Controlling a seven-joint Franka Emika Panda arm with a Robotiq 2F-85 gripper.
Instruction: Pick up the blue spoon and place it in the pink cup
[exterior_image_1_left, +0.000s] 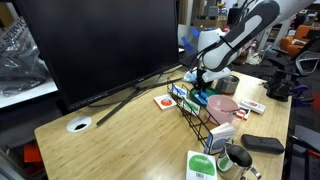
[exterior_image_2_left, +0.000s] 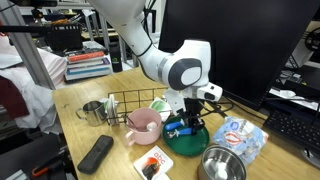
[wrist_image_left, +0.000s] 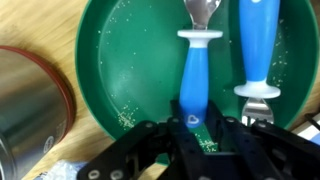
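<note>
Blue spoon (wrist_image_left: 193, 80) at the grasp step: lying in the green bowl (wrist_image_left: 108, 70) directly under the tool (wrist_image_left: 195, 126), handle end tucked between the jaws, metal head pointing away from the tool. Jaws set narrow, close on either side of the handle; cannot tell whether pinching it yet. Second blue utensil (wrist_image_left: 256, 45) just to one side, outside the jaws. Next, by judgement: secure the pinch, lift straight clear of the bowl's rim, carry across to the pink cup (exterior_image_2_left: 143, 127) just beside the tool, release inside.
</note>
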